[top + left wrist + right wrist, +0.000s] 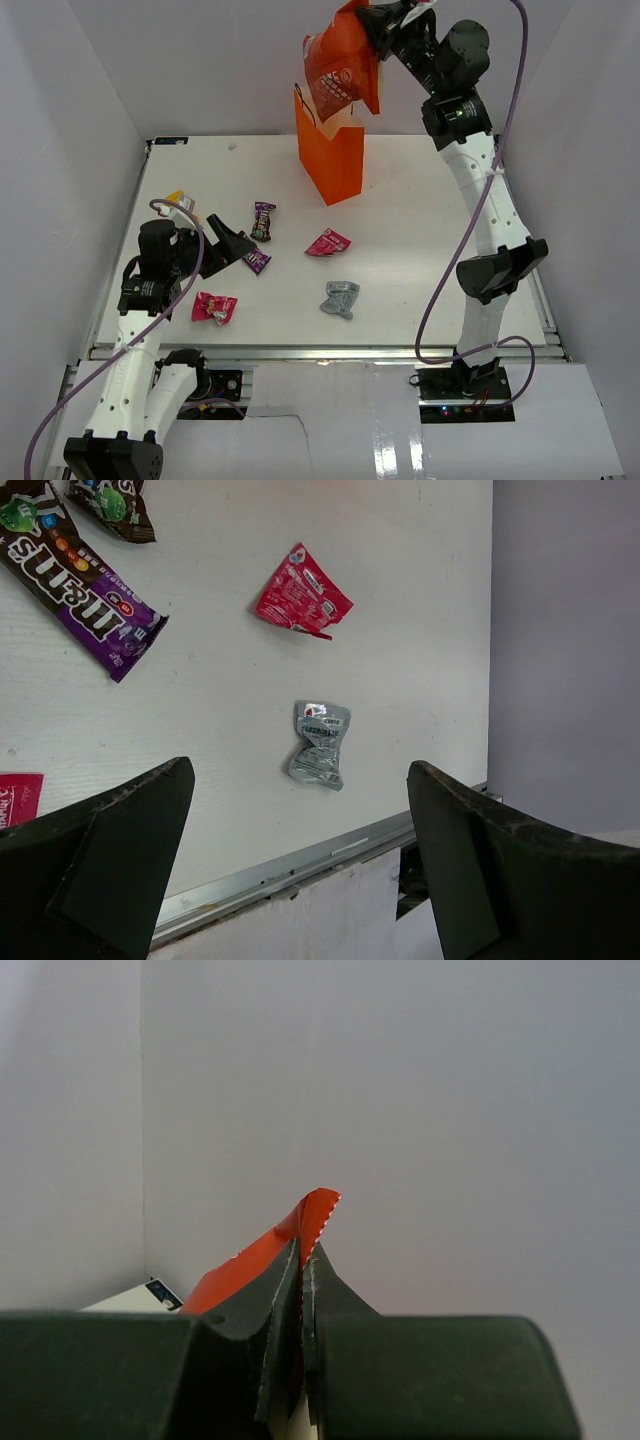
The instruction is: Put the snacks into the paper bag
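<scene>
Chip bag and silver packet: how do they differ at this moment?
The chip bag is large and orange; the silver packet is small and grey. The chip bag hangs from the shut right pincer over the paper bag; the silver packet lies free on the table. Neither rests inside the paper bag yet.

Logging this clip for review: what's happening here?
The right gripper, shut on the chip bag, holds it over the paper bag's open top. The left gripper hangs open over the table beside two purple packets. Two pink packets, a silver packet and a yellow packet lie loose too.
</scene>
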